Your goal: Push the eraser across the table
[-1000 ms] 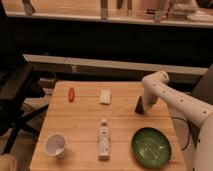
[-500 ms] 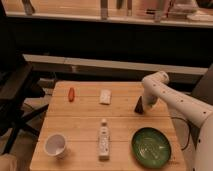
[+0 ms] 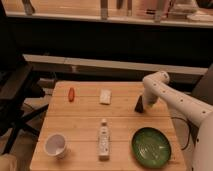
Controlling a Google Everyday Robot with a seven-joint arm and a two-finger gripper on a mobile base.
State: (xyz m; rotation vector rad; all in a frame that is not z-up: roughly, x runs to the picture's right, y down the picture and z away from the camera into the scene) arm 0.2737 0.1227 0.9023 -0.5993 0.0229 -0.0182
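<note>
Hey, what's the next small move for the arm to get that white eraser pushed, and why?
Probably slide the gripper low across the table toward the eraser until it touches. The gripper hangs close to the wood beside the eraser but apart from it, with only bare planks between them, so contact must come before any push.

One desk [image 3: 80, 122] carries one white eraser [image 3: 105, 96], one small red object [image 3: 71, 94], one white cup [image 3: 55, 145], one bottle [image 3: 103, 142] and one green plate [image 3: 152, 147]; one claw [image 3: 139, 105] hangs at its right side.

orange object [image 3: 71, 94], white cup [image 3: 55, 145], lying bottle [image 3: 103, 141] and green plate [image 3: 152, 147] sit apart.
</note>
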